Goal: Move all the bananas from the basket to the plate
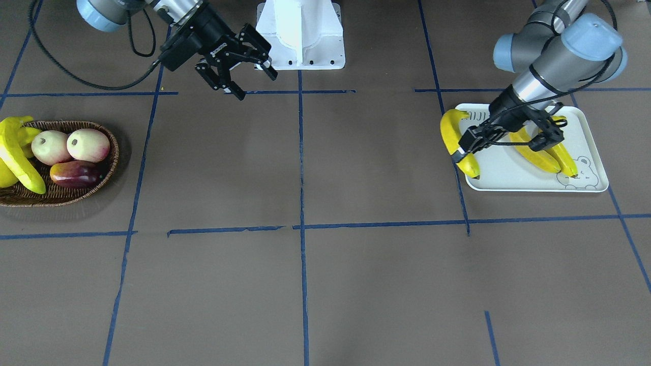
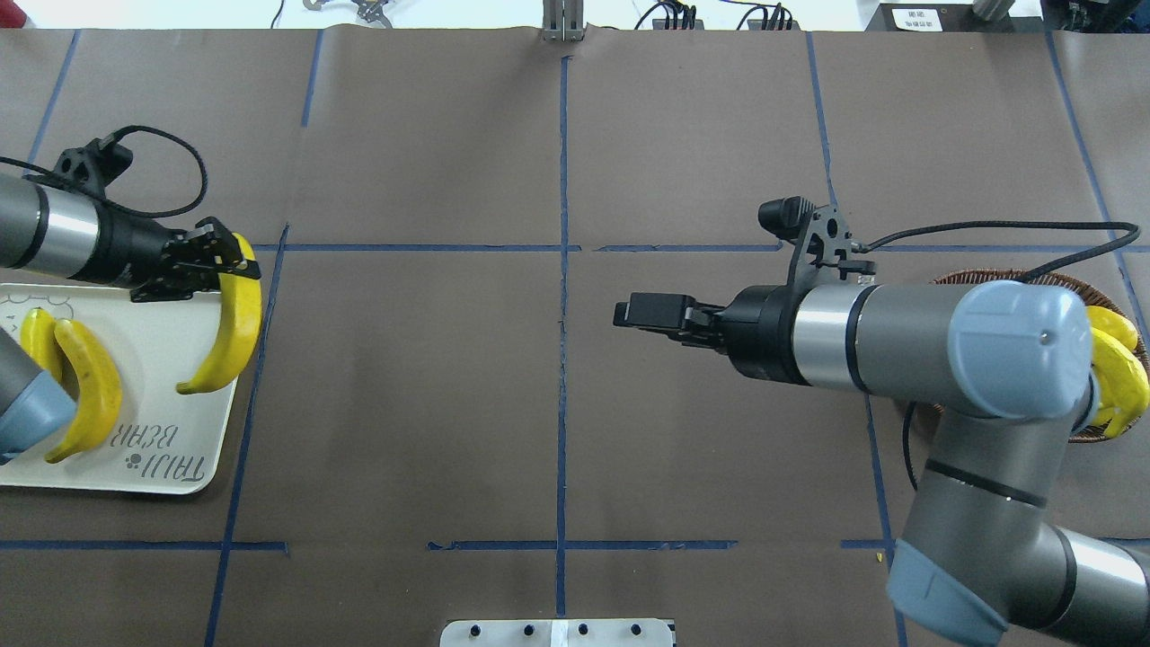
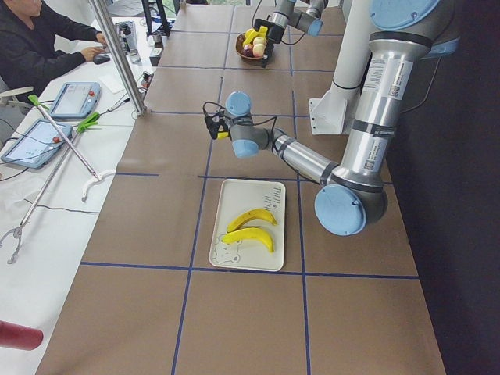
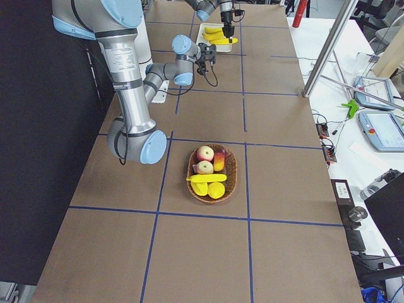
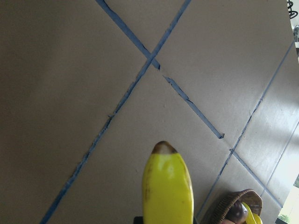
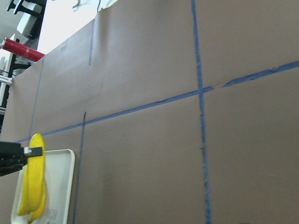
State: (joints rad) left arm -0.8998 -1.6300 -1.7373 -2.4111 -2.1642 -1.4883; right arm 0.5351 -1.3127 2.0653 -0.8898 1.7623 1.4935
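Front view: left gripper [image 1: 460,151] is clamped on a smooth, curved yellow banana [image 1: 452,133] at the edge of the flat white plate [image 1: 508,175]. Two more bananas [image 1: 535,154] lie on the plate. The right gripper [image 1: 254,84] is spread wide, holding nothing, above the brown surface [image 1: 356,284].
Overhead: held banana runs along the plate's rounded edge.
Right-side view: fourth banana [image 4: 207,178] sits in the woven wicker basket [image 4: 235,172].
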